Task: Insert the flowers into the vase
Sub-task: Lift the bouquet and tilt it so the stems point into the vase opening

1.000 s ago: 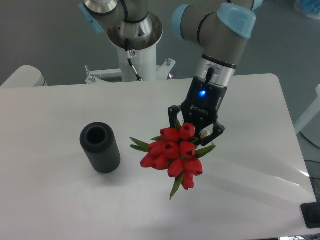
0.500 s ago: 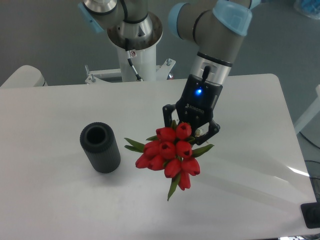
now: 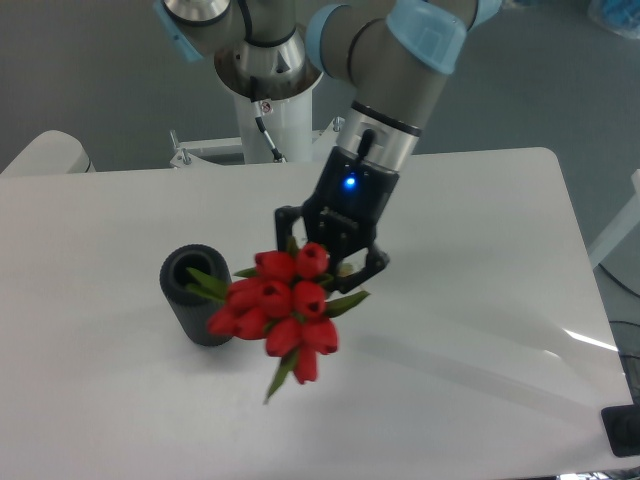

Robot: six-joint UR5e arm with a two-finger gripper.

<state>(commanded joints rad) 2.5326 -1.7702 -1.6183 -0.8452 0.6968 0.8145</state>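
My gripper [image 3: 330, 262] is closed around the stem end of the flowers [image 3: 278, 305], and I hold the bunch above the white desk [image 3: 480, 340] with its red buds tilted toward the camera and to the left; its leftmost leaves and buds overlap the right side of the vase [image 3: 198, 295] in this view. The vase stands upright on the desk, mouth open, left of my gripper.

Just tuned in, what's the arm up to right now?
The gripper is shut on the flowers, a bunch of red tulips, and holds them above the table. The bunch hangs just right of the vase, its leaves overlapping the vase's edge in this view. The vase stands upright with nothing in its mouth; the flowers are not yet in.
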